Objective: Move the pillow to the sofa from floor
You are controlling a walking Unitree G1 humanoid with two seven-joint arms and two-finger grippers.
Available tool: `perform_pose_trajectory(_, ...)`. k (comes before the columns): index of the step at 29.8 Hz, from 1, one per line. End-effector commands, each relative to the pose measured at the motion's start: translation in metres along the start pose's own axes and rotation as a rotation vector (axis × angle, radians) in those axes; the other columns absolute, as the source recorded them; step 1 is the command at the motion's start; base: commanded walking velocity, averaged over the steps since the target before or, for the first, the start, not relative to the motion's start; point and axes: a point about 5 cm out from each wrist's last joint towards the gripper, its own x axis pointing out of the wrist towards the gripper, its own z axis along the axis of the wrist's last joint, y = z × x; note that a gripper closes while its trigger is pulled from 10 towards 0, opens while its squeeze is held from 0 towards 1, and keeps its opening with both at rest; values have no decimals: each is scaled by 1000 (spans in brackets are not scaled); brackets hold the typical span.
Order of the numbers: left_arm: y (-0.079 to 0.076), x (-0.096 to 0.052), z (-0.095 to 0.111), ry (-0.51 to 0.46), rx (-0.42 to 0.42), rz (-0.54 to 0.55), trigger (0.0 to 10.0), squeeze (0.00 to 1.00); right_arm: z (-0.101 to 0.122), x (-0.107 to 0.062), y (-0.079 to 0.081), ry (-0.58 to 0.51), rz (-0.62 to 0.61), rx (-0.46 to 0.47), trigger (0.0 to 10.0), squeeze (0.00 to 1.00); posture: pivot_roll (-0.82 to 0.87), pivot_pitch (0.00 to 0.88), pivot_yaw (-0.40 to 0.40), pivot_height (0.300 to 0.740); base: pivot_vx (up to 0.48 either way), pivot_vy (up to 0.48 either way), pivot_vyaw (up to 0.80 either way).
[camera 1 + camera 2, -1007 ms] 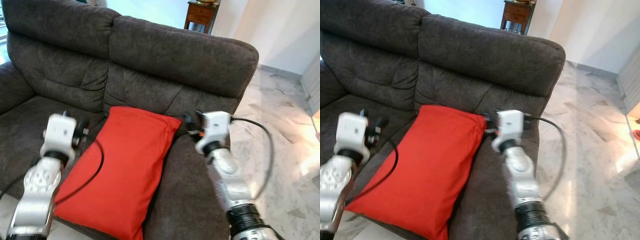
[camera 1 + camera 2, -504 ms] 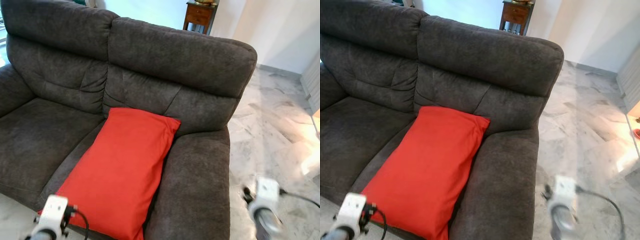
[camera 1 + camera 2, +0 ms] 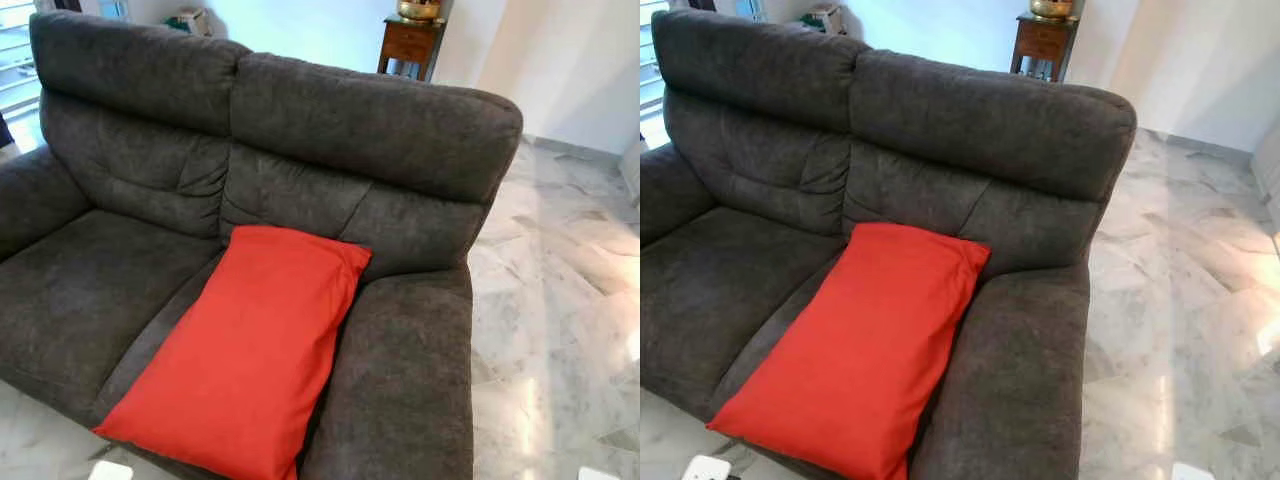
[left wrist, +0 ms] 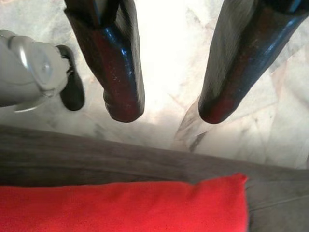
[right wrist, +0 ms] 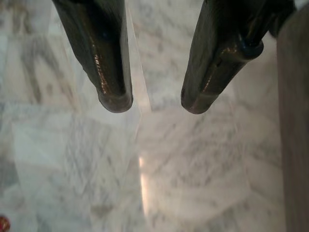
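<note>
The red pillow point(image 3: 245, 350) lies on the sofa point(image 3: 360, 120), stretched lengthwise on the right-hand seat cushion, its far corner tucked against the backrest and its long side pressed along the right armrest point(image 3: 400, 380); its near end overhangs the front edge of the seat slightly. We judge the task essentially done: the pillow is off the marble floor point(image 3: 560, 300) and rests on the seat, and nothing is left but perhaps to straighten it. The pillow is a smooth, matte red cloth, rectangular and plump, with soft corners and few creases. The sofa is a dark grey, coarse, plush fabric with padded, stitched backrest panels and rounded arms. The floor is pale polished marble with grey veins and bright glare. Our left gripper point(image 4: 164, 108) hangs over the floor by the sofa's edge, its jaws released and apart, grasping nothing, with the pillow's edge just beyond. Our right gripper point(image 5: 152, 104) hangs over bare marble beside the sofa, its jaws likewise released and empty. A small wooden cabinet point(image 3: 410, 40) stands behind the sofa.
</note>
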Motion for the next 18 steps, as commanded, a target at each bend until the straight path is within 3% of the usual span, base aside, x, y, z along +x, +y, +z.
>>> perform_pose_trajectory(1,-7,-1,-8,32,25,-21,10000,0,-15,-2,3,56,6,-5,10000,0,240,7,-45,740,0,0,0)
perform_pose_trajectory(4,-13,-2,-17,86,25,-49,10000,0,-30,-7,13,109,38,-33,10000,0,223,0,-34,740,0,0,0)
perform_pose_trajectory(8,-17,0,-17,98,25,-59,10000,0,-33,-8,17,122,49,-1,10000,0,211,0,-34,740,0,0,0)
perform_pose_trajectory(14,-25,7,-9,109,-23,-53,10000,0,-39,-9,19,154,91,-6,10000,0,176,0,-47,740,0,0,0)
perform_pose_trajectory(16,-30,11,-4,109,-35,-59,10000,0,-44,-11,22,178,136,-69,10000,0,172,0,-58,740,0,0,0)
perform_pose_trajectory(18,-33,12,-2,108,-41,-62,10000,0,-46,-11,22,178,132,-62,10000,0,168,0,-61,740,0,0,0)
